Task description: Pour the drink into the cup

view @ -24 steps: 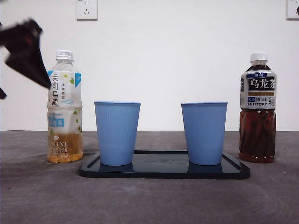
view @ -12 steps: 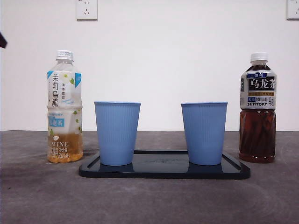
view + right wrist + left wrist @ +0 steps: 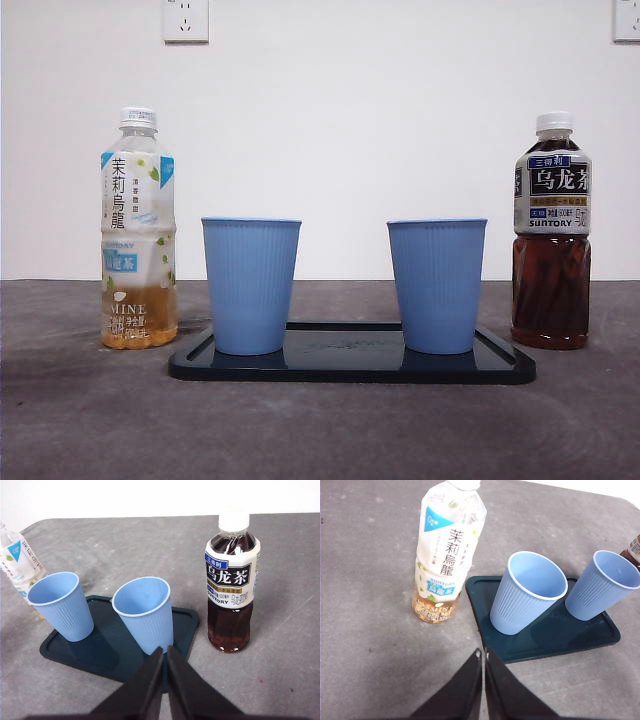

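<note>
Gone from the front view is the black arm tip that hung to the left of the pale tea bottle a second ago; nothing on the table has shifted.

Both arms now wait high and back from the tray. The left gripper hangs clenched, its jaws pressed together on nothing, looking down on the pale tea bottle and the cups from well apart. The right gripper is likewise clenched and empty, hovering near the tray, with the dark tea bottle off to one side.

Two blue cups stand upright on the tray: one at the end nearest the pale tea bottle, the other at the end nearest the dark tea bottle. Both bottles stand on the table just off opposite ends of the tray, white caps on.

As for progress, the pale tea bottle holds only a shallow amber layer at its base, while the dark tea bottle is nearly full. The wrist views show only pale blue inside both cups; whether either holds drink I cannot tell. Judging from the low bottle, its pour may be done; the dark tea bottle looks untouched, so uncapping, lifting and tipping it over a cup would remain.
</note>
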